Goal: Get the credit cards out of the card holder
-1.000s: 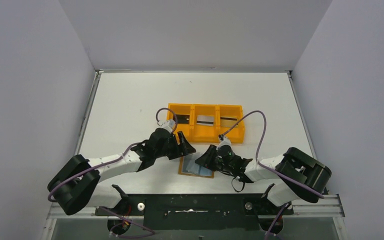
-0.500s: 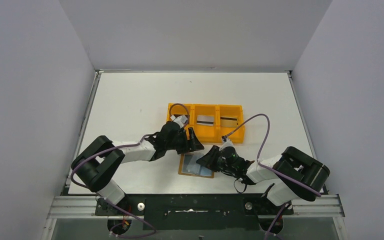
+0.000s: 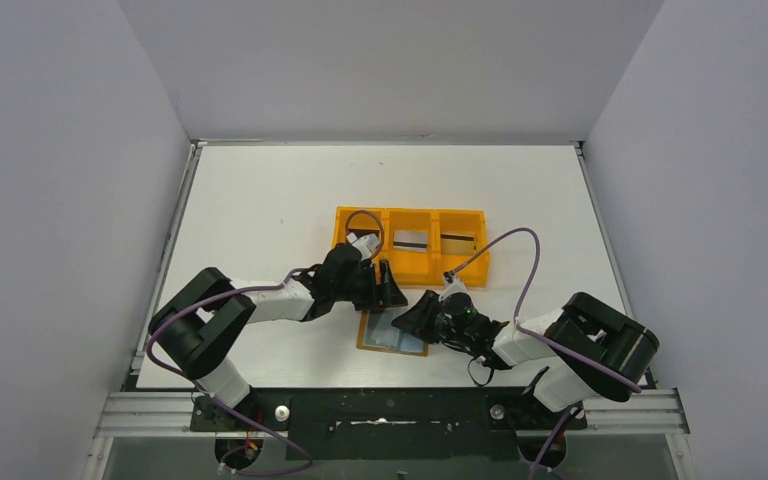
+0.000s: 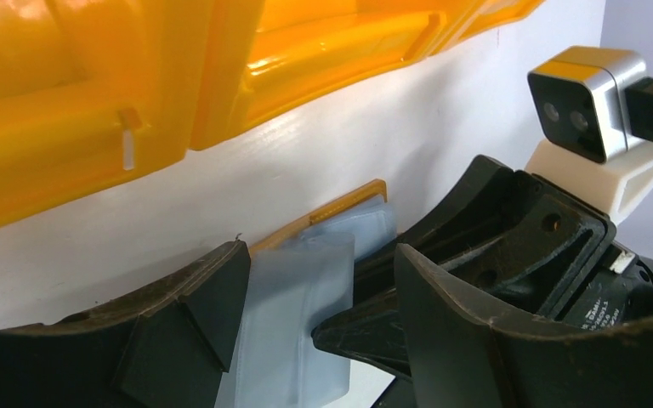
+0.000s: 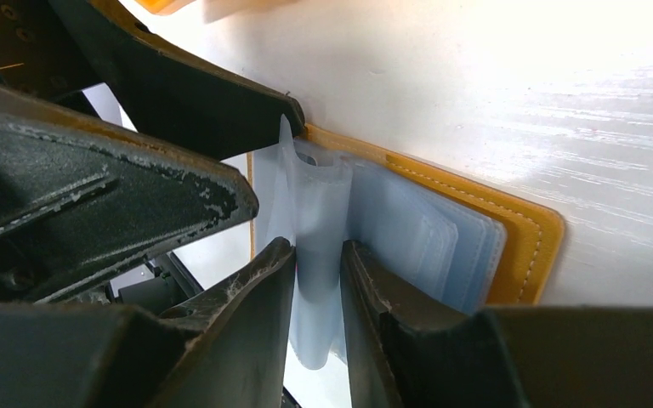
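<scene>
You will find the card holder [image 3: 392, 335] lying open on the table [image 3: 260, 200], just in front of the orange tray [image 3: 410, 268] and between the two grippers. The right gripper [image 5: 316, 255] is closed down to a narrow gap on one pale blue pocket sleeve [image 5: 319, 204] of the card holder, which stands up between its fingers. The left gripper [image 4: 321, 255] is spread wide and grips nothing; its fingers sit on either side of that same sleeve. You cannot tell whether the sleeve contains a card. In the tray, a credit card [image 3: 410, 240] lies in the middle compartment and another credit card [image 3: 457, 240] in the right one.
</scene>
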Controlling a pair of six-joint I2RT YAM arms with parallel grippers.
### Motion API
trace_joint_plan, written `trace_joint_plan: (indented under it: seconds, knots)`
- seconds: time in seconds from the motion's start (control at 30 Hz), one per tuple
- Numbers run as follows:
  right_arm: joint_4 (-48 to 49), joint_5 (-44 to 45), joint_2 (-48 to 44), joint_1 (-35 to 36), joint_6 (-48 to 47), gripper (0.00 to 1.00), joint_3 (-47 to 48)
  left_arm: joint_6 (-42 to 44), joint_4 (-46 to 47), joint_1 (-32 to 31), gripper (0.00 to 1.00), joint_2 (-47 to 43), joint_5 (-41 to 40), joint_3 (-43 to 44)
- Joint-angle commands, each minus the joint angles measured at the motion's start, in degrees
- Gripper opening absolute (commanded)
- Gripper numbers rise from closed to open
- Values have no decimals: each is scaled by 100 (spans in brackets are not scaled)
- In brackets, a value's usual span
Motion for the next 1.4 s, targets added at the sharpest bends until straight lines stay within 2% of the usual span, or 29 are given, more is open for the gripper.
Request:
trace_joint_plan:
  seconds: [0.0, 0.33, 0.63, 0.8, 1.0, 1.23, 1.37]
  knots:
    - [-389, 95, 179, -32, -97, 29, -143, 261, 282, -17, 61, -65, 424, 323]
    - [-366, 53, 57, -58, -138, 34, -148, 92, 431, -50, 55, -246, 793, 237]
    - [-786, 79, -849, -59, -505, 57, -133, -554, 1164, -65, 54, -201, 1034, -75]
    - [-1441, 258, -1528, -41, -535, 61, -153, -706, 1161, -134, 54, -197, 1034, -75]
    - [-2340, 616, -2683, -35, -418, 57, -337, -899, 1276, -321, 52, -16, 961, -71]
    - [-3510, 1238, -4101, -39, -90, 43, -508, -1076, 1312, -591, 47, 325, 723, -41]
    - [-3642, 1360, -4450, -59, 1, 35, -591, -1076, 1095, -671, 46, 407, 511, -18]
